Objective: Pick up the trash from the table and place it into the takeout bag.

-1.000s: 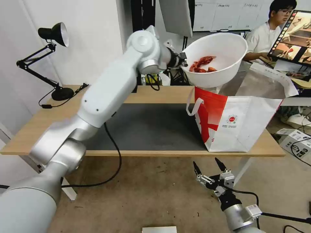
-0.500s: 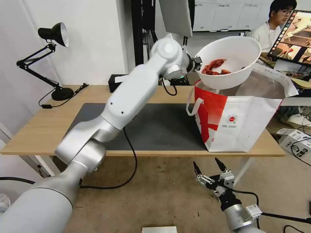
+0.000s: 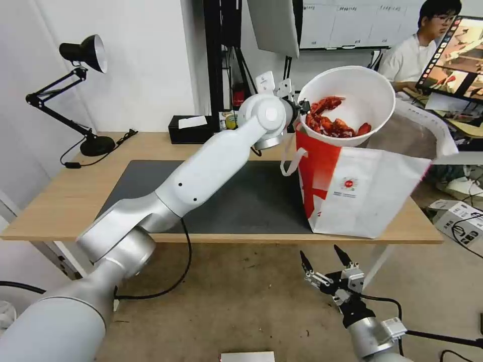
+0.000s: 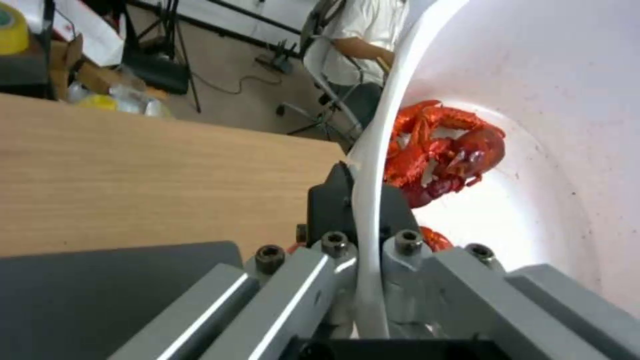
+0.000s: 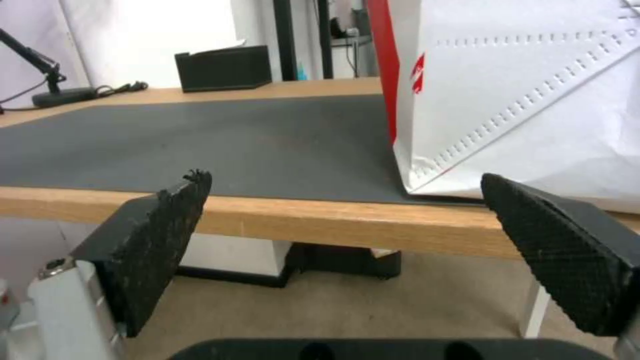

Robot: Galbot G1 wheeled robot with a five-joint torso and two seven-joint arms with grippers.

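The trash in view is a white round bowl [image 3: 375,95] holding red crayfish shells [image 3: 332,122]. It is tilted steeply and rests at the mouth of the takeout bag [image 3: 372,186], against the top of its red side panel. My left gripper [image 3: 302,108] is shut on the bowl's rim; in the left wrist view the rim runs between the fingers of that gripper [image 4: 365,200], with the shells [image 4: 440,150] just past them. The bag stands at the right end of the table [image 3: 55,201], on the dark mat [image 3: 241,196]. My right gripper [image 3: 324,259] hangs open below the table's front edge, also seen as [image 5: 343,182].
A black tissue box [image 3: 190,129] sits at the table's back edge and a black desk lamp [image 3: 83,53] at the back left. A black cable droops from my left arm under the front edge. Cardboard boxes [image 3: 458,218] lie on the floor to the right.
My left arm has carried the bowl down to the bag's mouth and tipped it more steeply. The bag has been nudged and leans. The right gripper has not moved.
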